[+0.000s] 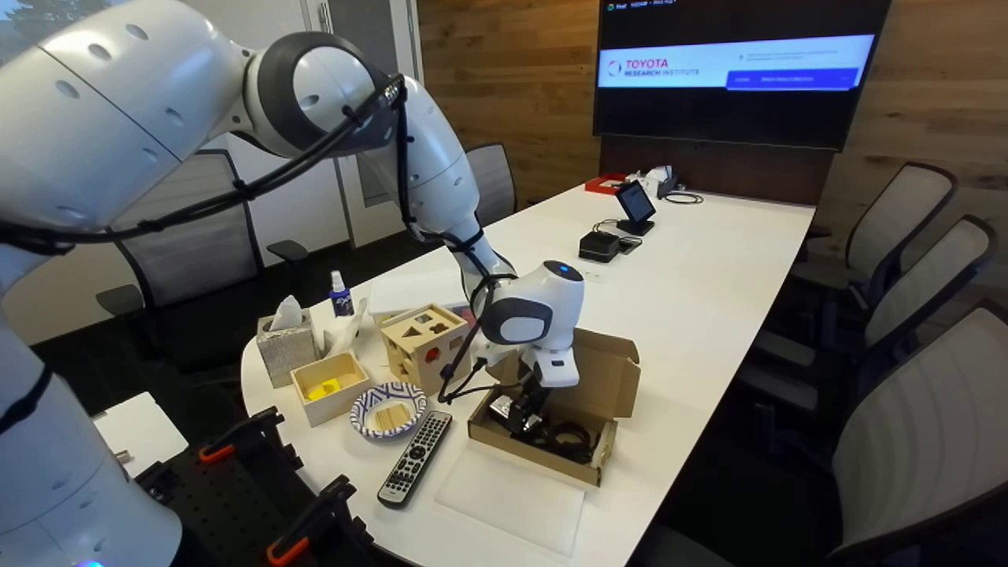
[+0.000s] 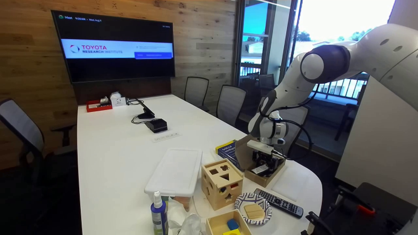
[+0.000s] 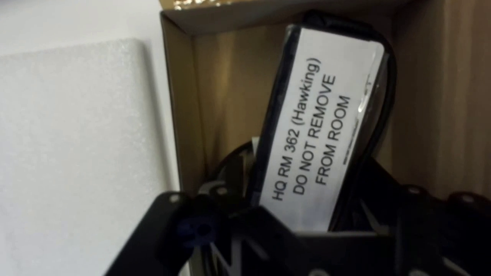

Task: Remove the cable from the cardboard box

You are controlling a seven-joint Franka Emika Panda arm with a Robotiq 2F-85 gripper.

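Observation:
The open cardboard box (image 1: 605,368) stands near the table edge with its flap raised; its wall (image 3: 183,126) fills much of the wrist view. The black coiled cable (image 1: 573,442) lies inside it. Its cord (image 3: 389,86) runs along a black block with a white label (image 3: 314,122), which appears to belong to the bundle. My gripper (image 1: 528,409) is lowered into the box, also in an exterior view (image 2: 266,160). Its fingers (image 3: 305,178) stand on both sides of the labelled block. Dark fingertips hide whether they touch it.
A white foam sheet (image 1: 512,492) and a remote control (image 1: 416,458) lie beside the box. A patterned bowl (image 1: 388,409), a wooden cube (image 1: 425,346) and a blue book (image 2: 228,153) stand close by. A lidded plastic bin (image 2: 176,171) is farther along the table.

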